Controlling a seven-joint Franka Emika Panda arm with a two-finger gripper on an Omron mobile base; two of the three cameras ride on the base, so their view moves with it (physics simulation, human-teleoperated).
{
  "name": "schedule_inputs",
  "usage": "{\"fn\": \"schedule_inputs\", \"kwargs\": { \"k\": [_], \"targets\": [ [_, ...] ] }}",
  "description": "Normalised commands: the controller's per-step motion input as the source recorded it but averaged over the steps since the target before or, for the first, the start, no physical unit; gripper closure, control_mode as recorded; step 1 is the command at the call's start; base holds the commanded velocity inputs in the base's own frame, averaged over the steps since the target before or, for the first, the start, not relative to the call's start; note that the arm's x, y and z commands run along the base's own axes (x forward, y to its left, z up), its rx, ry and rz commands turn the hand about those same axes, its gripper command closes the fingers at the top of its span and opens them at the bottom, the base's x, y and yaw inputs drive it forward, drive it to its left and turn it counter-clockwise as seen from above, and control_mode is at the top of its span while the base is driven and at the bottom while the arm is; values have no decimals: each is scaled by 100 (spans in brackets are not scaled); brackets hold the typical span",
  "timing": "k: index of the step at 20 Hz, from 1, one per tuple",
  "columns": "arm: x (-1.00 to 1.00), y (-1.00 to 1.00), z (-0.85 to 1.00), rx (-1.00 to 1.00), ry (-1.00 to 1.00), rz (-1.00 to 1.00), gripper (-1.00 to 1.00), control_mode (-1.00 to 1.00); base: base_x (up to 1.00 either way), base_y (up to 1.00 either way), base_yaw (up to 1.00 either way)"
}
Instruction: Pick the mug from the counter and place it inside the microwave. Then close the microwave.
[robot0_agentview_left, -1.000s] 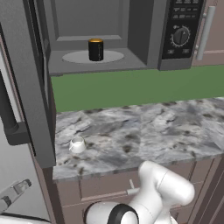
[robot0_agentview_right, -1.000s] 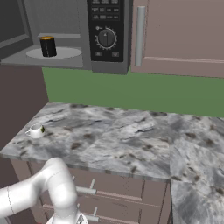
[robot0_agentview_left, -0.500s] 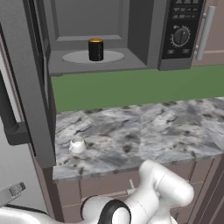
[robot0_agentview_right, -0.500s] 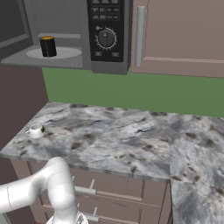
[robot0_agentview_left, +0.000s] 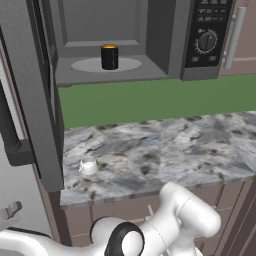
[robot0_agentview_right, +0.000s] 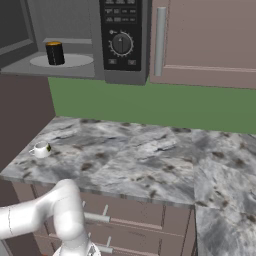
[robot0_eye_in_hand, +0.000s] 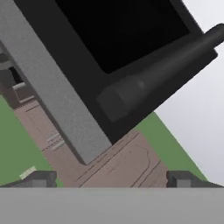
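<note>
While fingers (robot0_eye_in_hand: 43, 178) spread, microwave door handle (robot0_eye_in_hand: 162, 70) ahead

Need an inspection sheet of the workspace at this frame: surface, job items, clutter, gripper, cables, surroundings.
Surface: marbled counter, mug not on it.
Job's things: black mug upright on the turntable inside the microwave; microwave door hanging open.
Clutter: small white cup near the counter's left front edge.
Grippers: gripper open, empty, below the door's bar handle.
Cables: nothing seen.
Surroundings: green backsplash, brown cabinets, drawer fronts.
</note>
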Motion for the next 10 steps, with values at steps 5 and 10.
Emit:
{"fn": "schedule_inputs", "kwargs": {
  "k": [5,10],
  "targets": [
    [14,5,0,-1,15,-4,-100,-100,0,0,0],
    [12,-8,0,0,14,0,-100,-100,0,0,0]
  ]
}}
